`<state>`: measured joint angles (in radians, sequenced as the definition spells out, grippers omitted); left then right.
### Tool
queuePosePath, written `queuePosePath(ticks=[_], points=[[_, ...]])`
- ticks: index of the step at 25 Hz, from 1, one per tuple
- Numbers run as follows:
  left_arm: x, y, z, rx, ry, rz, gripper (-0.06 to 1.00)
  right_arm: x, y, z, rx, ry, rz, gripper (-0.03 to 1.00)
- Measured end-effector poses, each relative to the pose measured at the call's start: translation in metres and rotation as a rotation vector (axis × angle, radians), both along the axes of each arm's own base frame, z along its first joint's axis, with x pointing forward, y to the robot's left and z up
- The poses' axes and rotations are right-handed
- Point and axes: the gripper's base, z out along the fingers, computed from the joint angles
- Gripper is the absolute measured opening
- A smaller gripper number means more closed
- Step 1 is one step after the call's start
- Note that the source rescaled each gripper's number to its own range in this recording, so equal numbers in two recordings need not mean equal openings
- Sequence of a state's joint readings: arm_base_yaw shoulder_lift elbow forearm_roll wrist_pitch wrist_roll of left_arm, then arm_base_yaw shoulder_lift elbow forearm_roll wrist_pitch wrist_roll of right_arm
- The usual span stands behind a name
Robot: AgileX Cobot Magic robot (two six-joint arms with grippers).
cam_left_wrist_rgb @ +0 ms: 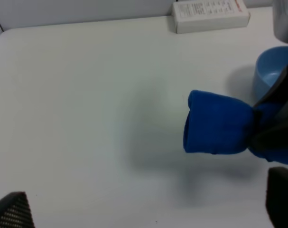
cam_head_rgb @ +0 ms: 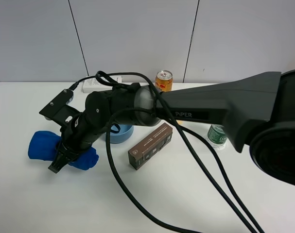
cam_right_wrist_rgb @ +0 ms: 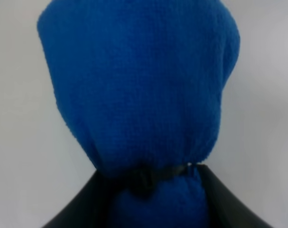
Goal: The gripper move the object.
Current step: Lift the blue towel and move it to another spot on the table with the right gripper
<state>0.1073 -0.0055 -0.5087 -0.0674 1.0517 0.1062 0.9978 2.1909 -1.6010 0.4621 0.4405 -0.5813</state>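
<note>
Grasp step: the right claw [cam_head_rgb: 60,161] is clamped across the waist of the object [cam_head_rgb: 40,144], at 8 o'clock from the bowl [cam_head_rgb: 123,136]. Next: open the claw and let it go.

Cloth [cam_head_rgb: 41,145] looked soft, fuzzy-knit, matt. Right hand [cam_head_rgb: 58,163] was black plastic, matt. Counter [cam_head_rgb: 40,204] was white, smooth, faintly sheened. Can [cam_head_rgb: 164,80] showed glossy metal; box [cam_head_rgb: 150,145] brown matt card; bowl [cam_head_rgb: 123,135] smooth plastic.

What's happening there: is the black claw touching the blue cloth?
Touching. The right wrist view shows the gripper pinching the blue cloth at its middle, squeezing it narrow.
</note>
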Motion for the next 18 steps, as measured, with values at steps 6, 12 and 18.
queuePosePath(ticks=[6, 12, 18], points=[[0.000, 0.000, 0.000, 0.000, 0.000, 0.000, 1.00, 0.000, 0.000, -0.005, -0.009, 0.020, -0.029, 0.00], [0.000, 0.000, 0.000, 0.000, 0.000, 0.000, 1.00, 0.000, -0.001, -0.027, -0.070, 0.076, -0.049, 0.00], [0.000, 0.000, 0.000, 0.000, 0.000, 0.000, 1.00, -0.002, -0.002, -0.038, -0.102, 0.100, -0.045, 0.00]])
